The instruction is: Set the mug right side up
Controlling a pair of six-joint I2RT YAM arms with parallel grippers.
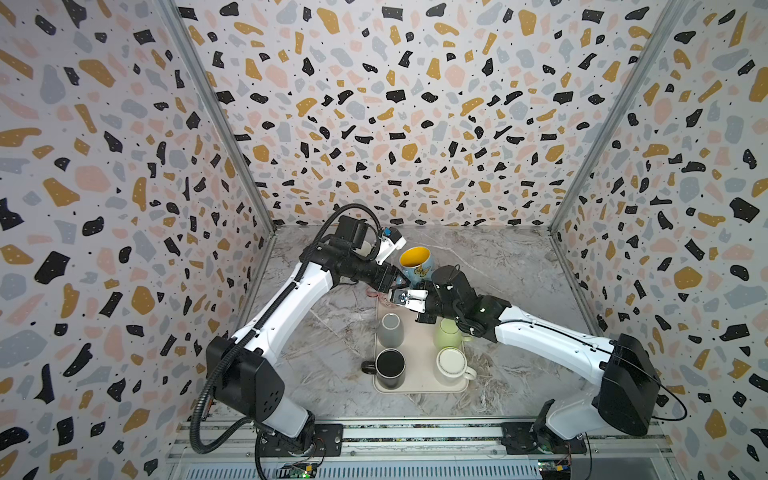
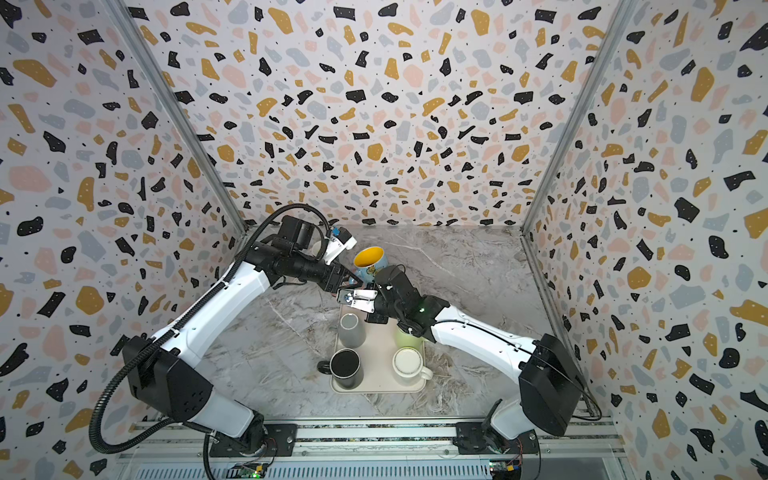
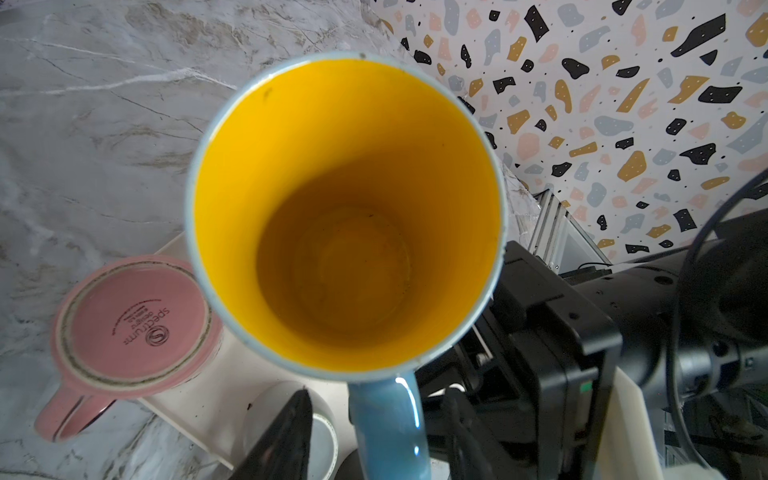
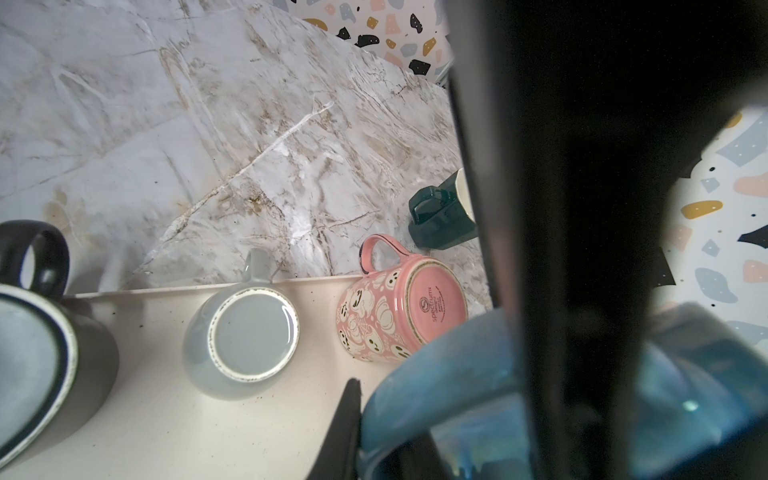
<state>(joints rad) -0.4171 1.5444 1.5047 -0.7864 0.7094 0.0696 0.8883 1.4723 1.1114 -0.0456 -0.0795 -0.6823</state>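
The mug (image 1: 415, 264) (image 2: 370, 262) is blue with a yellow inside. It hangs in the air over the far end of the tray, mouth facing up. My right gripper (image 1: 417, 286) (image 4: 390, 415) is shut on its blue handle (image 4: 436, 374), one finger pressed flat against it. My left gripper (image 1: 401, 280) (image 3: 380, 395) reaches in from the other side. Its jaws stand open on either side of the same handle (image 3: 386, 419), with a gap showing beside one finger. The left wrist view looks straight down into the empty mug (image 3: 345, 208).
The beige tray (image 1: 419, 386) holds an upside-down grey mug (image 1: 390, 330), a black mug (image 1: 390, 365), a white mug (image 1: 453, 363) and a pale green mug (image 1: 448, 334). An upside-down pink mug (image 3: 133, 328) sits at its far corner. A dark green mug (image 4: 440, 216) stands on the marble table.
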